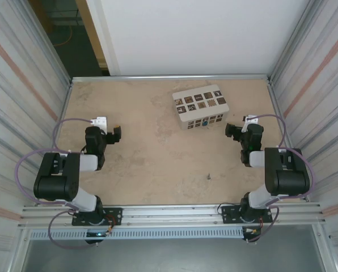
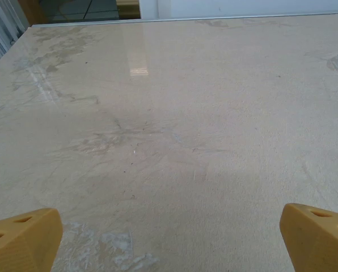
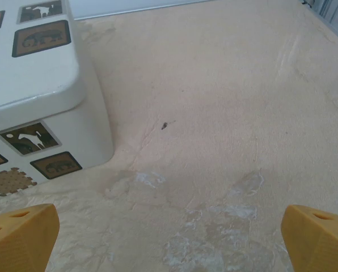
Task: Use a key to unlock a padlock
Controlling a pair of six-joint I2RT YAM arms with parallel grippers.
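Note:
The padlock (image 1: 205,122) is a tiny blue spot against the near side of the white box (image 1: 202,106). The key (image 1: 208,176) is a dark speck lying on the table, nearer the arms and apart from both grippers. My left gripper (image 1: 117,134) hovers at the left of the table, open, with bare table between its yellow fingertips (image 2: 22,238). My right gripper (image 1: 231,131) sits just right of the box's near corner, also open, its fingertips (image 3: 319,235) wide apart over the table. The box's corner (image 3: 38,96) shows at the left of the right wrist view.
Corrugated metal walls (image 1: 21,85) close in both sides and a rail (image 1: 169,215) runs along the near edge. A small dark mark (image 3: 165,126) lies on the table right of the box. Worn pale patches (image 3: 214,226) mark the surface.

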